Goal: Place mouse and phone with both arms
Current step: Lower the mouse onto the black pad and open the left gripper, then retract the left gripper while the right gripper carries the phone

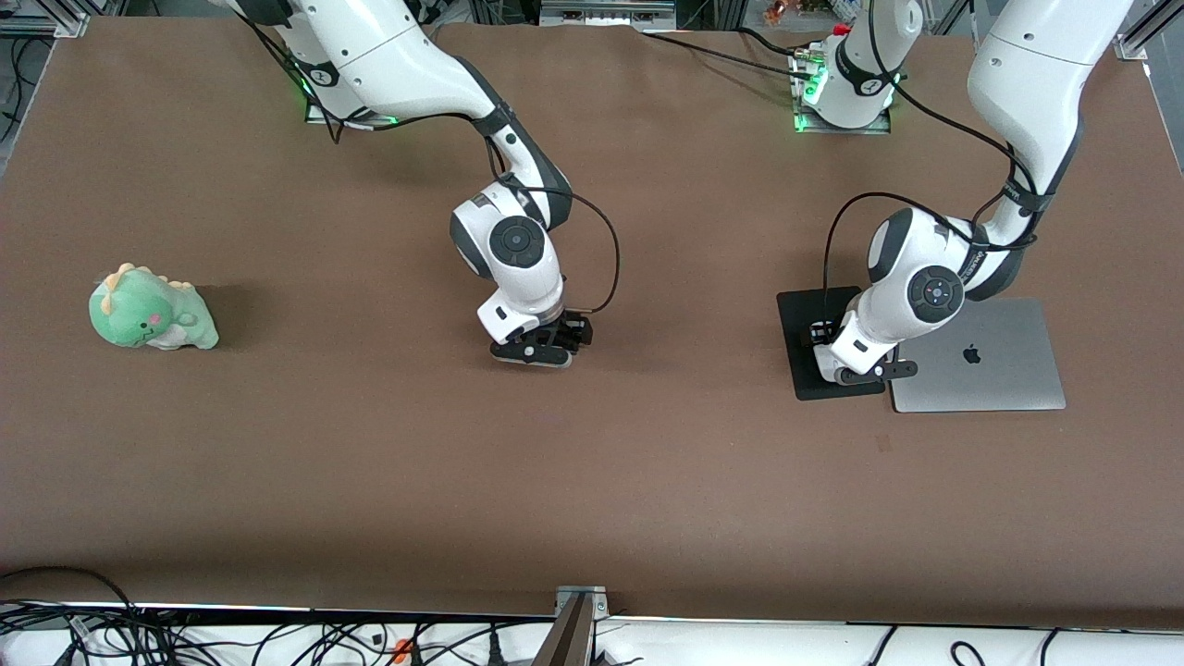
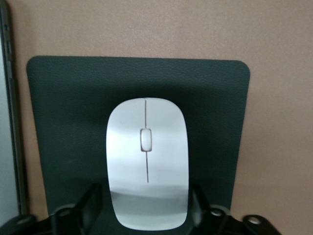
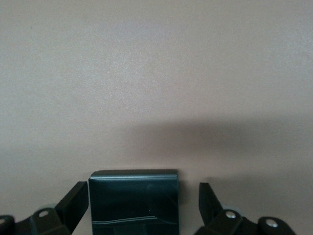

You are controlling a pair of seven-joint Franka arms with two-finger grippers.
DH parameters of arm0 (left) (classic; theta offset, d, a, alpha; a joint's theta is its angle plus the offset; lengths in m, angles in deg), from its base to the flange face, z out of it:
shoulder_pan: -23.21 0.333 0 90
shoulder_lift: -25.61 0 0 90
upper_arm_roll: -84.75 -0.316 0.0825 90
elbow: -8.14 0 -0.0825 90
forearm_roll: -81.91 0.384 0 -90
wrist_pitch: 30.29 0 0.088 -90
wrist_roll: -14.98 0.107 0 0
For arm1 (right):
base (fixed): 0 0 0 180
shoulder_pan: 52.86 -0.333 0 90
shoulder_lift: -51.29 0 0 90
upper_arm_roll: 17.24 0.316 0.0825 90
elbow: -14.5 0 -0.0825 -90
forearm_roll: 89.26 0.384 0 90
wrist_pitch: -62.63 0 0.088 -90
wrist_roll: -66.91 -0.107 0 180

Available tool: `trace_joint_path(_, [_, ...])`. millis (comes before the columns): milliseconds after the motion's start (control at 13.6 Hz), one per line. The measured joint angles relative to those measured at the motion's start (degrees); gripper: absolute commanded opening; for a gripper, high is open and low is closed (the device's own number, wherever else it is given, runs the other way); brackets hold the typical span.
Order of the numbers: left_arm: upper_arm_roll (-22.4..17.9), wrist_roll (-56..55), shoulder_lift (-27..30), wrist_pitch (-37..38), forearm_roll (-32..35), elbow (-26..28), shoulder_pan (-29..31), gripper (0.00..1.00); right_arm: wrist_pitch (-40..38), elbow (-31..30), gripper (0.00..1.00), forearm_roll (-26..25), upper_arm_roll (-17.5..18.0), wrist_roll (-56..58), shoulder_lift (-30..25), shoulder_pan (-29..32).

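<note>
Mouse (image 2: 146,164) inside mouse pad (image 2: 58,112) edges, laptop (image 1: 994,356) alongside.

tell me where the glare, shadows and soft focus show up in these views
Left wrist view: the glossy white oval mouse carries broad pale glare, with a grey band across its lower part, and it shades the black leather-textured mouse pad around it. Right wrist view: the black rounded phone shows faint streaky reflections, a wide soft shadow lies above it, and the brown tabletop looks soft. Front view: the green plush dinosaur casts a short shadow toward the arms' side.

The mouse (image 2: 146,161) looks like smooth, shiny plastic. The mouse pad (image 2: 63,107) is bumpy and dull. The table (image 1: 592,481) looks smooth, with a faint sheen.
</note>
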State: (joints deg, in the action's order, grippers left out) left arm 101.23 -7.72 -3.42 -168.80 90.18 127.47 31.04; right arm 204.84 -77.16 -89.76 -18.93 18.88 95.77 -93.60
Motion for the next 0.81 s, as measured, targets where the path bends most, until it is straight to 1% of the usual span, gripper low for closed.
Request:
trace_joint_path(221, [0.1,0.5,1.0,0.4,0.0,-1.1,0.7,1.0,0.4,0.0,1.0,0.0,0.0,-0.6,0.1,0.0])
trace_joint_path(368, [0.3,0.6,3.9,3.4,0.0,-2.0,0.7,1.0,1.0,0.0,1.0,0.0,0.0,-1.4,0.4,-0.3])
trace_joint_path(515, [0.4,0.6,7.9,7.1,0.0,-3.5,0.8,1.0,2.0,0.0,1.0,0.0,0.0,-2.5,1.1,-1.3])
trace_joint_path(662, [0.4,0.6,11.5,13.3,0.0,-6.7,0.8,1.0,2.4,0.0,1.0,-0.5,0.0,-3.0,1.7,-2.0])
trace_joint_path(736, [0.4,0.8,13.0,17.8,0.0,-9.1,0.8,1.0,2.5,0.0,1.0,-1.6,0.0,-3.0,1.8,-2.3])
trace_joint_path(810, [0.5,1.1,14.5,23.0,-0.1,-12.2,0.8,1.0,2.5,0.0,0.98,-2.8,0.0,-3.1,1.8,-2.4])
